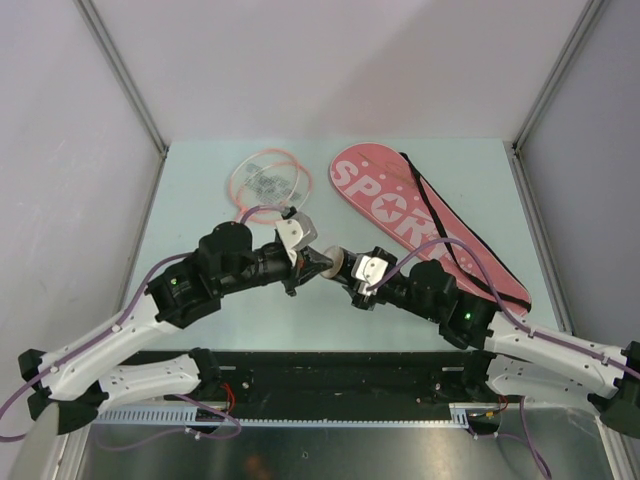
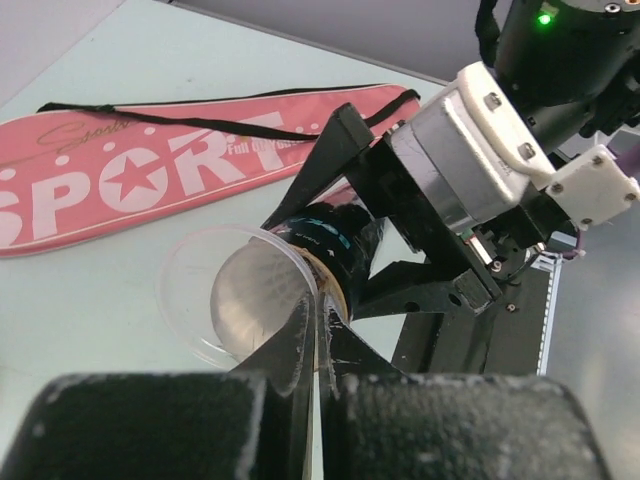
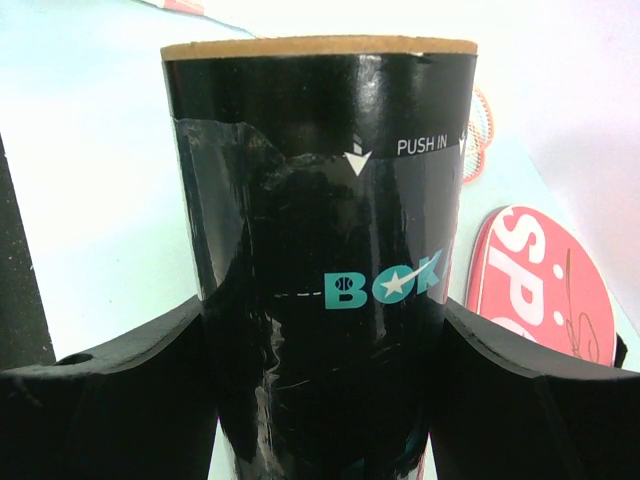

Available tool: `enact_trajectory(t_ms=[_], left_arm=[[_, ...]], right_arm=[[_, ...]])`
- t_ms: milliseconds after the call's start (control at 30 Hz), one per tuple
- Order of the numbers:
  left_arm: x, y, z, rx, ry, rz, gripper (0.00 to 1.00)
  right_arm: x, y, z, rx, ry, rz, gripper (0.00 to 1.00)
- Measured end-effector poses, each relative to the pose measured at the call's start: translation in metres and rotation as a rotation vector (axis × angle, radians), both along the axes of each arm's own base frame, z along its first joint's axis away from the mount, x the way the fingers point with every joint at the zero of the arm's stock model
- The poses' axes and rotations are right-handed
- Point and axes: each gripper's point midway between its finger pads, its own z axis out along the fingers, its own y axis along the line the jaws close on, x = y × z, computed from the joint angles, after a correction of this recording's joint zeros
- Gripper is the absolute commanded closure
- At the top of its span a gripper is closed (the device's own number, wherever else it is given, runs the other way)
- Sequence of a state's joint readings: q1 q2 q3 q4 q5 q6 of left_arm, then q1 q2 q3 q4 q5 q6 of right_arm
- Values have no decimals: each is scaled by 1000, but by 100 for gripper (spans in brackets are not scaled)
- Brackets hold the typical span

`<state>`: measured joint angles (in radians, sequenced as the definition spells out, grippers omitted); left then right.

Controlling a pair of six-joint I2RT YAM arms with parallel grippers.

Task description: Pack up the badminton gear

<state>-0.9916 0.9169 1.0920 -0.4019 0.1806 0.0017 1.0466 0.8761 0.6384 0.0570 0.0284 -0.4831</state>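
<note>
My right gripper (image 1: 350, 270) is shut on the black tube (image 3: 320, 250), which is marked "BOK" and "PUSH IN". Its brown cardboard mouth points toward the left arm. My left gripper (image 2: 320, 310) is shut on the rim of a clear plastic lid (image 2: 235, 295), held right against the tube's mouth (image 2: 340, 275). The two grippers meet at table centre (image 1: 318, 262). The pink "SPORT" cover (image 1: 420, 215) with its black strap lies flat at the back right. Two overlapping pink-white rackets lie at the back left. No shuttlecocks show.
The pale green table (image 1: 200, 200) is walled in by grey panels on the left, back and right. A black rail (image 1: 330, 375) runs along the near edge between the arm bases.
</note>
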Motion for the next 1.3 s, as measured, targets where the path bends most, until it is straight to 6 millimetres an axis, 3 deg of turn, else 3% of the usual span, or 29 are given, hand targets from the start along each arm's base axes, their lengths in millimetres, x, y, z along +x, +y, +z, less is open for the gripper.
enact_trajectory(t_ms=[433, 700, 967, 1300], left_arm=[[-11, -7, 1, -11, 4, -79, 100], [-8, -17, -20, 49, 49, -95, 100], [-13, -16, -27, 74, 58, -122, 100], [-29, -10, -18, 61, 70, -180, 100]], right_arm=[[-3, -4, 10, 24, -17, 8, 100], [-4, -7, 4, -3, -9, 9, 100], [-9, -8, -1, -27, -2, 30, 100], [-22, -10, 5, -14, -6, 90, 100]])
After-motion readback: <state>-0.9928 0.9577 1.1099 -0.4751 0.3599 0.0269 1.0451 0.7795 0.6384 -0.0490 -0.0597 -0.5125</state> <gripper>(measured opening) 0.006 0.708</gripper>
